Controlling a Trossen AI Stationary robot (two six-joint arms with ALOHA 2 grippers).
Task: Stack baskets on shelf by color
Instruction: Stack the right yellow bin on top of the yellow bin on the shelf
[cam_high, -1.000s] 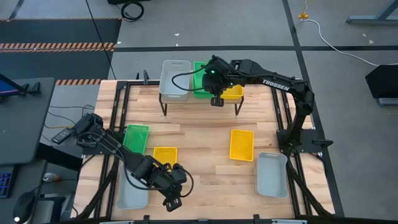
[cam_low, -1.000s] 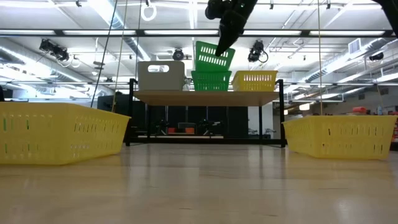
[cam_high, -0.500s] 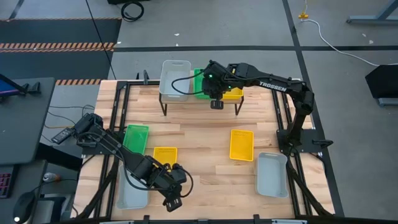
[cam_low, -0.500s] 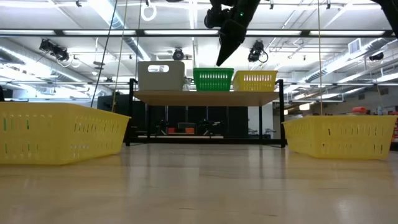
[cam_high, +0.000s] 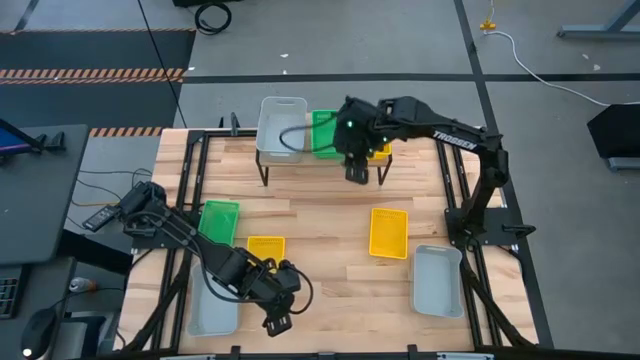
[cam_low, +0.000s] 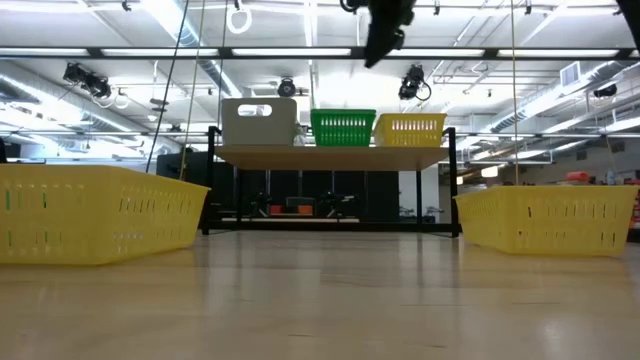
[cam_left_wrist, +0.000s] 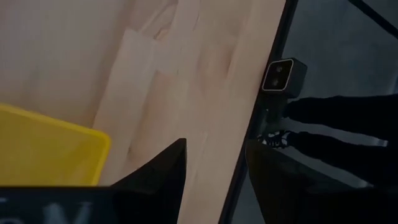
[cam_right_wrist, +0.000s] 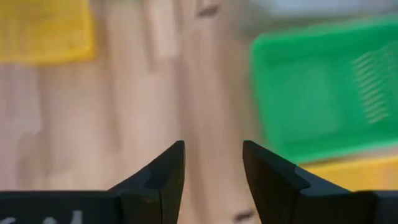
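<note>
High view: right gripper (cam_high: 357, 172) hovers at the shelf (cam_high: 270, 155) near edge, beside the green basket (cam_high: 322, 133). Left gripper (cam_high: 277, 322) waits near-left. Low view: 3 baskets line the shelf. Wrist views: both jaws apart, empty.

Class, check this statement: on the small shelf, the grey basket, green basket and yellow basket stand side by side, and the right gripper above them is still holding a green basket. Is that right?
Not quite. The right gripper holds nothing: the right wrist view shows its jaws open with only table between them. The rest stands: in the low view the grey basket, green basket and yellow basket sit side by side on the shelf.
</note>
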